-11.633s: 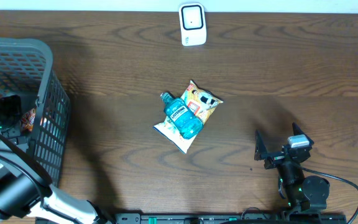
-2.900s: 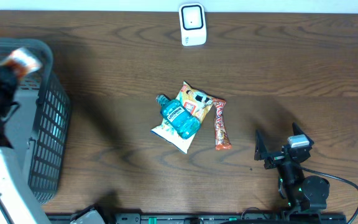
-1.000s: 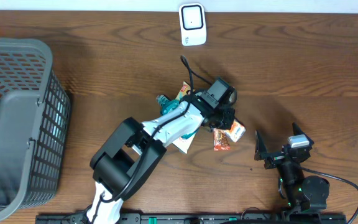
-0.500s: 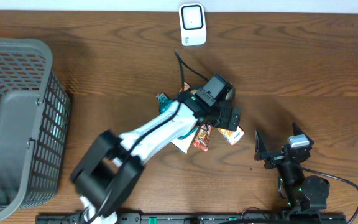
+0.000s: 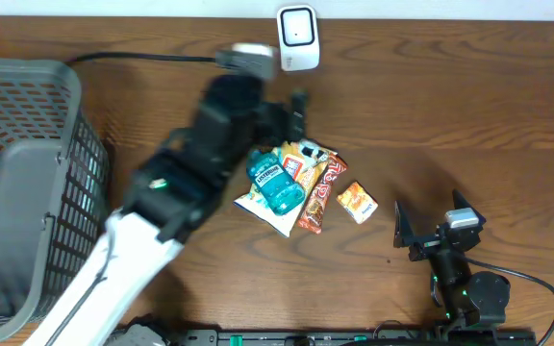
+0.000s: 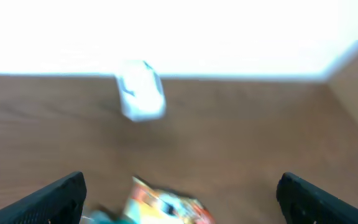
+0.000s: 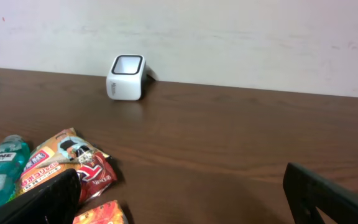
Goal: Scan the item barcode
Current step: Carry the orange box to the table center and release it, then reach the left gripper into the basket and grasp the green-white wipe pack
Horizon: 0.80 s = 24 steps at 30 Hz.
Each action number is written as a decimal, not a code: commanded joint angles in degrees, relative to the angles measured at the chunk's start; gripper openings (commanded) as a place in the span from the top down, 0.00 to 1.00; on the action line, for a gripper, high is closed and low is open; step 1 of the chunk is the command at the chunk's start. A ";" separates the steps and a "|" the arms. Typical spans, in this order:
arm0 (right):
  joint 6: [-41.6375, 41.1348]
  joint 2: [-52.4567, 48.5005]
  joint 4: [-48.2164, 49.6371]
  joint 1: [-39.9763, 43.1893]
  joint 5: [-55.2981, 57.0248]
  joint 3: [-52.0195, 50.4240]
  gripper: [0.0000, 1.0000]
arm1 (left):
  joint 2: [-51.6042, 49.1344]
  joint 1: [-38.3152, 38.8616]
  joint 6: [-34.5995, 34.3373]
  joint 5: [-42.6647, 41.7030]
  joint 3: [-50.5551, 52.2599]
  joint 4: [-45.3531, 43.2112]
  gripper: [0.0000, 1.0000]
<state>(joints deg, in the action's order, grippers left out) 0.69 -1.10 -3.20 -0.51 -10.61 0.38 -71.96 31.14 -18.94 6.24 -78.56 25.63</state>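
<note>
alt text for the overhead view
A blurred left arm extends toward the white scanner at the far edge, beside a teal mouthwash bottle, snack bag, red candy bar and orange packet mid-table. A grey basket sits left.

Bright wrappers on dark wood

The table [image 5: 469,115] is dark brown with wavy grain, the basket [image 5: 27,192] is grey mesh, and the scanner [image 5: 297,37] is white with a dark-rimmed pale window. The bottle [image 5: 277,181] is teal (white label), the bag [image 5: 308,154] yellow, orange and white, the bar [image 5: 317,197] red with white lettering, the packet [image 5: 358,203] orange.
</note>
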 commanded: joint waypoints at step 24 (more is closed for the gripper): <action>0.24 0.07 -0.24 -0.44 0.20 -0.07 0.01 | -4.87 -63.45 -31.45 -4.94 -0.94 19.12 0.02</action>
<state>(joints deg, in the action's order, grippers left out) 0.69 -1.10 -3.18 -0.51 -10.61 0.38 -73.28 -30.00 -43.13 6.46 -78.96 44.21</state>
